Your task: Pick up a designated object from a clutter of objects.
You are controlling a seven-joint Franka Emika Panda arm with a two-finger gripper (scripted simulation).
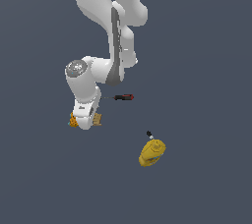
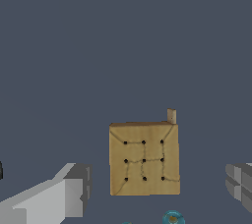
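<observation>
The designated object is a tan block [image 2: 144, 159] with dark dots and lines on its face and a small peg at one corner. In the wrist view it lies between my two grey fingers [image 2: 66, 196], with a gap on each side. My gripper [image 2: 157, 184] is open and touches nothing. In the exterior view the gripper [image 1: 86, 122] hangs low over the clutter, and only an edge of the tan block [image 1: 97, 119] shows beside the hand. The orange knobbly lump [image 1: 73, 120] peeks out on the hand's other side.
A red-and-black screwdriver [image 1: 123, 97] lies just beyond the hand. A larger yellow object with a black tip [image 1: 151, 152] lies apart, toward the exterior view's right. A small teal round spot [image 2: 172, 216] shows at the wrist picture's edge near the block.
</observation>
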